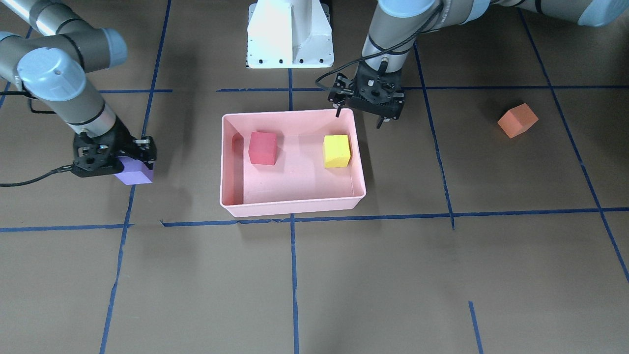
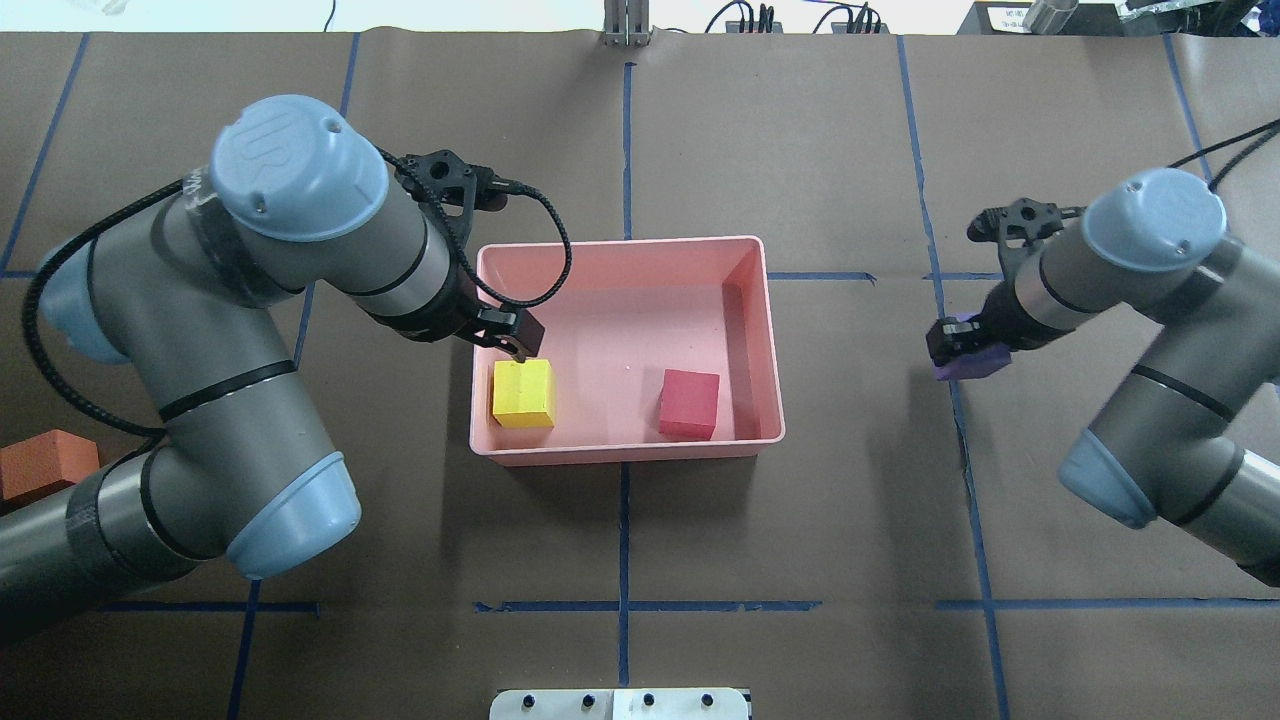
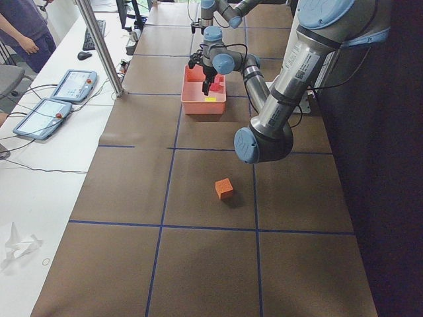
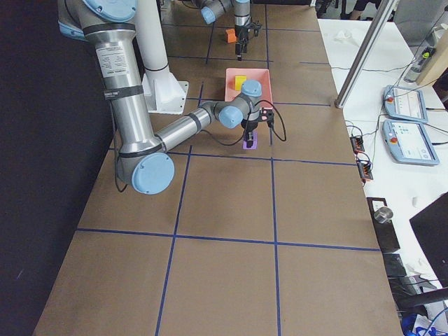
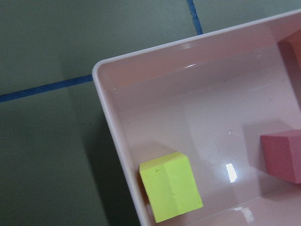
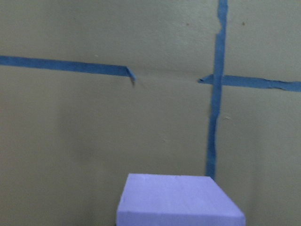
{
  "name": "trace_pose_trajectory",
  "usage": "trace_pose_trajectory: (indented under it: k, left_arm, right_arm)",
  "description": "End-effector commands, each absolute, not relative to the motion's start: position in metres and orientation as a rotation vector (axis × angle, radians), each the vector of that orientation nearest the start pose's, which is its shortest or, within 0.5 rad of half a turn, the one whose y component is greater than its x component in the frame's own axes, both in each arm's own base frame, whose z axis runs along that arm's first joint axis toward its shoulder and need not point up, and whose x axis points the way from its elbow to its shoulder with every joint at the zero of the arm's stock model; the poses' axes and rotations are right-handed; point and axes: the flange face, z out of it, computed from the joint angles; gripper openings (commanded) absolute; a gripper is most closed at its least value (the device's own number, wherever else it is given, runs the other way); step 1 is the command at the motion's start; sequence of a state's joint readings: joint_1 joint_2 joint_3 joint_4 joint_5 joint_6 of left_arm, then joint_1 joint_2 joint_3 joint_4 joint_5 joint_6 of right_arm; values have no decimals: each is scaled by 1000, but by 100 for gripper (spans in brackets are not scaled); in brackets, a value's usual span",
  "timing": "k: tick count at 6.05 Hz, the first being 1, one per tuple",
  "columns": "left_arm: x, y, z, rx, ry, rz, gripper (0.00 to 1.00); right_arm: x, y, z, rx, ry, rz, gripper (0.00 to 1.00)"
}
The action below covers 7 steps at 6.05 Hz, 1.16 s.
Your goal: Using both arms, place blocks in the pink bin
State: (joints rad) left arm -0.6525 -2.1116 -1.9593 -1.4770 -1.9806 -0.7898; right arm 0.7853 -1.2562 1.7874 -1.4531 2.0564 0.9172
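How the blocks will handle: I think they are light and a bit squishy, like foam. They look matte, so I don't think they will slip. A soft squeeze should be enough, and a hard one may dent them.
Where to hold: on two flat sides that face away from each other, near the middle and not on a corner.
Purple block (image 1: 137,173): it is right under my right claw (image 1: 123,162), and one light purple corner pokes out past it. The pink bin (image 1: 295,207) is well apart from this claw.
Right claw: it sits down over the purple block. I can see its fingers around the block, so I can tell it is squeezing already.
Left claw (image 1: 358,117): its fingers are apart and hold nothing. It hangs over the bin's corner.
Yellow block (image 1: 336,151): it is in the bin, just beside and below my left claw. It is bright, with clean edges.
Red block (image 1: 262,147): it is in the bin too, farther from the left claw than the yellow one.
Orange block (image 1: 517,120): it sits alone on the counter (image 1: 393,275), well apart from the left claw, on the side away from the bin. It is turned a bit, so I think the claw must turn to match it.
Bin: pale pink, shallow, with round corners.
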Motion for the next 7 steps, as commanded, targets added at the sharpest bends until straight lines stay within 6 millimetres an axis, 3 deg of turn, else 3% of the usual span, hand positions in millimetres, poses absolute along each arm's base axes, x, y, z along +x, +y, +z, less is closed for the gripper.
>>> trace_pose_trajectory:
  k: [1,3,4,5,6,7]
  left_arm:
    - [347,-437,260,321,811,472,100]
    - [254,-444,338,329,751,586,100]
    - [215,-447,370,321,745,628,100]
    - [193,-442,397,303,734,647,100]
    - [179,-429,423,319,735,650,100]
    - [164,-406,465,314,734,647,100]
  right_arm:
    - [-391,-505,282,40,-815,53,25]
    - [-438,-498,223,-4,-872,128,25]
    - [-480,-500,194,-35,-873,162,25]
    - [-508,-492,187,-29,-853,169,44]
    - [-525,-476,190,-11,-836,152,99]
    - [-522,-475,186,2,-842,153,100]
